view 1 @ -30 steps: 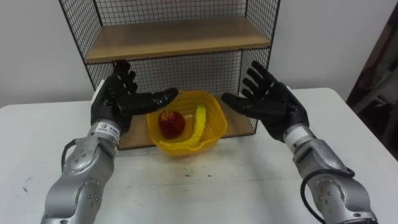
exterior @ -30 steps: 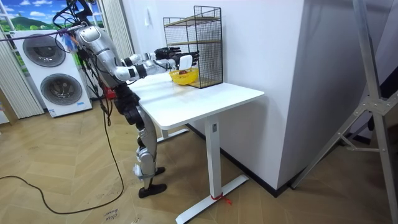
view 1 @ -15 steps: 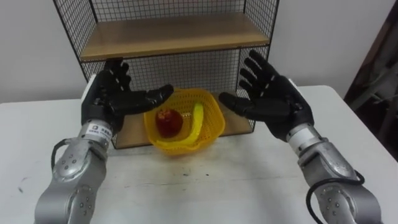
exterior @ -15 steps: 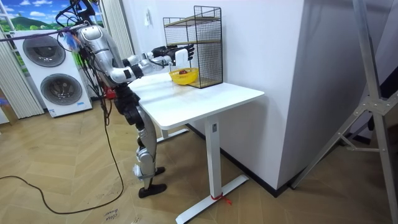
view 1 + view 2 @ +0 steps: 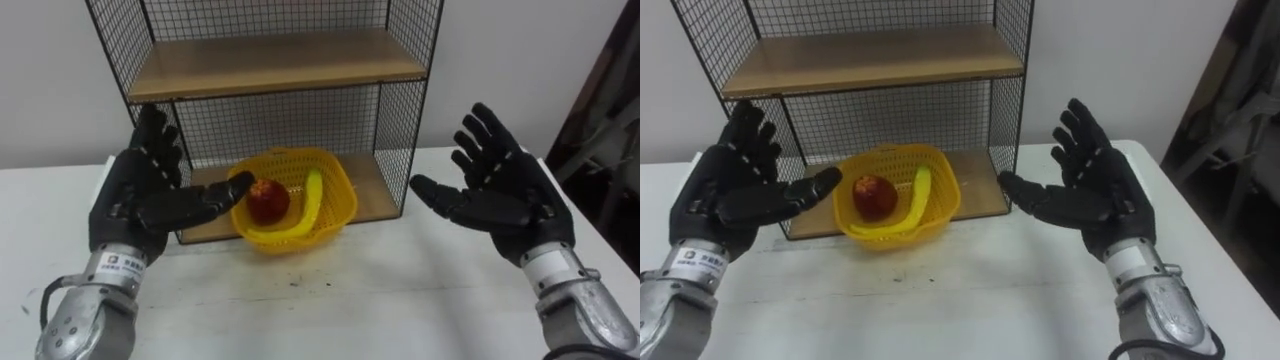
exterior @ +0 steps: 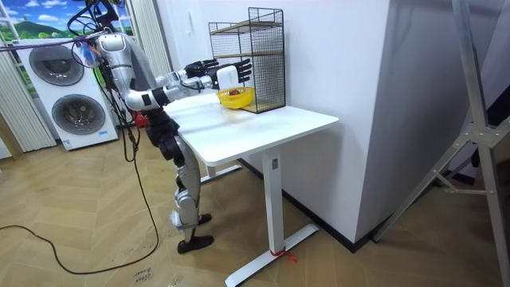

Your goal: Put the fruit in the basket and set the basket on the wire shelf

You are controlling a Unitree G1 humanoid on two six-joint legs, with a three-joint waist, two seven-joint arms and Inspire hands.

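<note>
Both hands drawn back apart, left hand (image 5: 140,205), right hand (image 5: 505,195), basket (image 5: 290,200)

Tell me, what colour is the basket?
The basket is yellow, shown best in the left eye view.

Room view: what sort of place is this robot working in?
Probably a home-style laundry or utility room, perhaps a mock-up: white front-loading washing machines, a wooden herringbone floor, and a black wire shelf on a white table.

L hand (image 5: 140,205), R hand (image 5: 505,200): both showing matte black w/ segmented fingers; silver-grey forearms (image 5: 85,320) gleaming; white label (image 5: 118,262) sitting at L wrist.
</note>
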